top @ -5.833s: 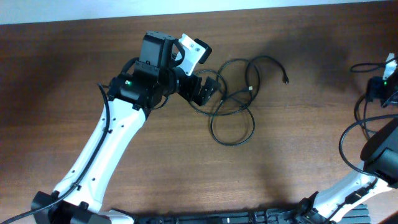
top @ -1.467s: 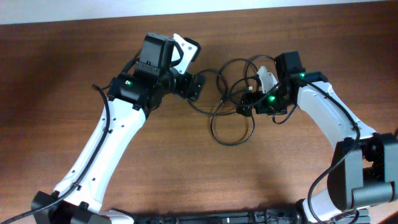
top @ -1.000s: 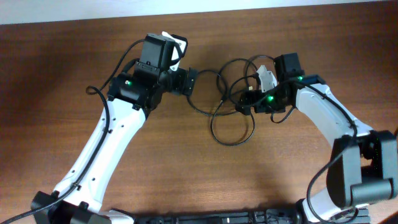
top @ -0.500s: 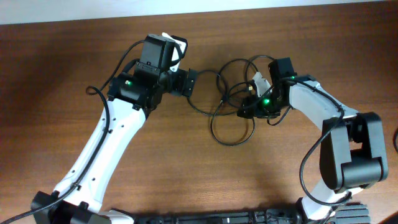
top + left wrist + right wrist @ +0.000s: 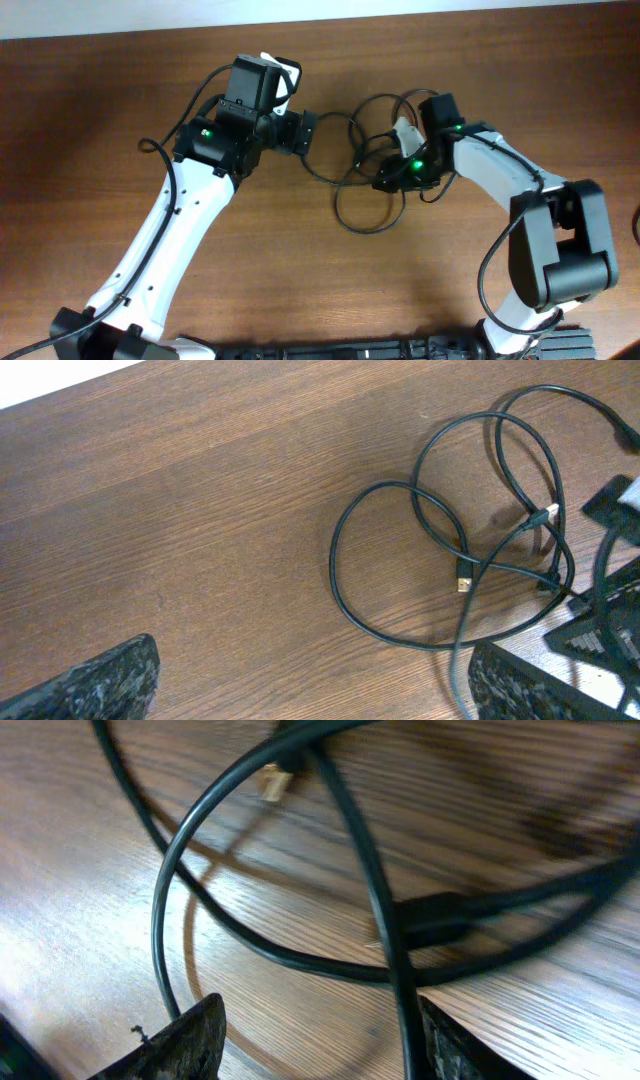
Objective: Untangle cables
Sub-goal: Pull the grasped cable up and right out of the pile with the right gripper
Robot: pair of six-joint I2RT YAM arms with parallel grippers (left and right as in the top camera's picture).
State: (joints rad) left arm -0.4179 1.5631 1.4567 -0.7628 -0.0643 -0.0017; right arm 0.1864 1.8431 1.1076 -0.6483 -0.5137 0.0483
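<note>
**Left jaws:** spread wide, nothing held. Both mottled black fingers [image 5: 100, 680] are seen at the lower corners of the left wrist view, with bare tabletop [image 5: 200, 480] between them. One thin strand [image 5: 458, 660] is seen running just beside the finger on the tangle side; contact cannot be told

**Right jaws:** parted and set low over the tangle, nothing clamped. A single black strand [image 5: 395, 970] is passed through the gap, nearer one finger than the other; whether it is touched cannot be told. A black connector body [image 5: 435, 915] is seen on a crossing strand just beyond the fingertips

**Cables [image 5: 372, 150]:** thin, black, laid tangled in several overlapping loops on the tabletop between the two sets of jaws. The widest loop is spread toward the near edge. A gold plug [image 5: 462, 582] is found lying flat inside the loops. A second plug [image 5: 541, 517] is placed near it, beside a crossing of strands

**Left arm [image 5: 180, 230]:** white shell, black wrist, green light lit. It is reached in from the near left, with the jaws pointed at the tangle's left edge, near an outer loop

**Right arm [image 5: 500, 165]:** white shell, green light lit. It is bent in from the right, with the wrist held over the tangle's right half

**Tabletop:** brown wood grain
</note>
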